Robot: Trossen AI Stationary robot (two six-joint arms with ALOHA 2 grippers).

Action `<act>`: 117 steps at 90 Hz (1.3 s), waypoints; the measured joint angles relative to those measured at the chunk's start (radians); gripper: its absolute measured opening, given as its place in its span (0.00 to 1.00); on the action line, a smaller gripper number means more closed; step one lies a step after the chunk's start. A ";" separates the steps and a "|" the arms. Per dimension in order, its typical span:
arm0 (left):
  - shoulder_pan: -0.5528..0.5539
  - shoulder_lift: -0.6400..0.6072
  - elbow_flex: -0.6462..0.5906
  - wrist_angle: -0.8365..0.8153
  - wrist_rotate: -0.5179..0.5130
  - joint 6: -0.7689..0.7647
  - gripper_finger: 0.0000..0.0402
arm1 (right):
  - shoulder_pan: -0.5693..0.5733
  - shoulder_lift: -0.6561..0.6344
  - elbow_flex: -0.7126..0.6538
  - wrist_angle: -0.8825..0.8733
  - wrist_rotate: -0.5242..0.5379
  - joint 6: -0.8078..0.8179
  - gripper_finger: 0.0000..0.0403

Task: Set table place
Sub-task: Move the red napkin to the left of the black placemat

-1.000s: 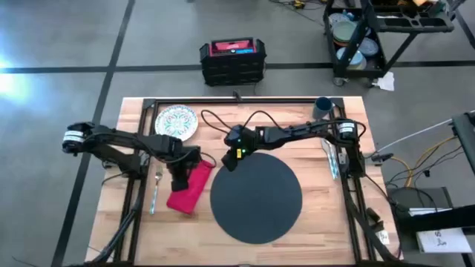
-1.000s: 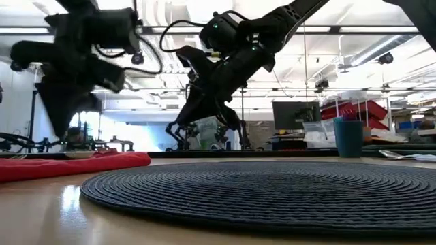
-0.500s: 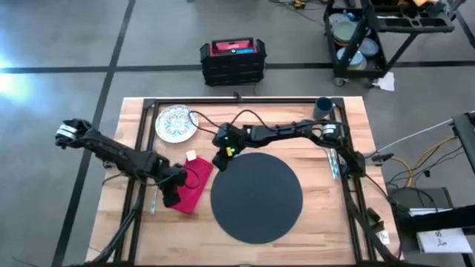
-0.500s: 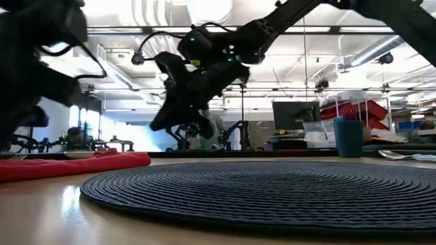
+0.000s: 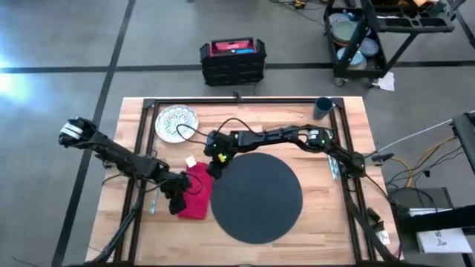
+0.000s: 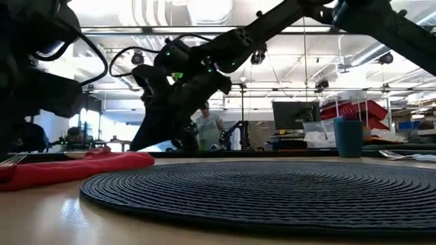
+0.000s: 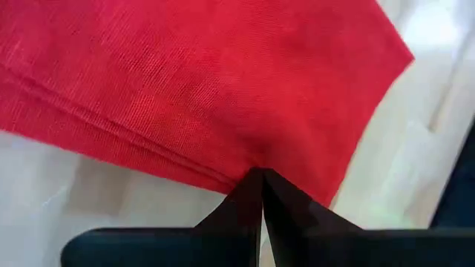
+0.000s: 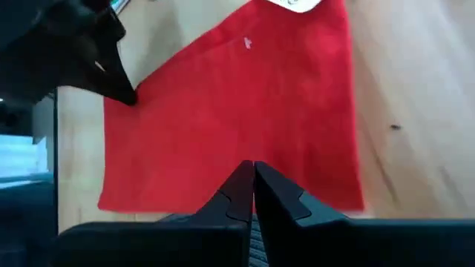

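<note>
Table (image 5: 326, 222): plank top, black rail. Mat (image 5: 256, 196): round, dark grey, centre. Napkin (image 5: 197, 194): red, flat, just left of the mat, its right edge at the mat's rim. Left gripper (image 5: 177, 202): fingers pinched together on the napkin's left edge. Right gripper (image 5: 216, 167): fingers together at the napkin's far right part, apparently nipping cloth. Plate (image 5: 176, 122): far left. Cup (image 5: 323, 108): far right corner. Fork (image 5: 154, 194): left of the napkin, partly hidden.
</note>
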 joint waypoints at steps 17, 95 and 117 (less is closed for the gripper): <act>0.000 -0.008 -0.001 0.020 0.015 0.054 0.00 | 0.017 0.038 0.049 -0.060 -0.009 -0.022 0.00; 0.134 -0.272 0.047 -0.288 -0.205 0.274 0.00 | -0.021 -0.035 -0.059 -0.013 0.106 -0.023 0.00; 0.151 -0.277 0.057 -0.286 -0.235 0.314 0.00 | -0.014 -0.056 -0.066 -0.025 0.094 -0.008 0.00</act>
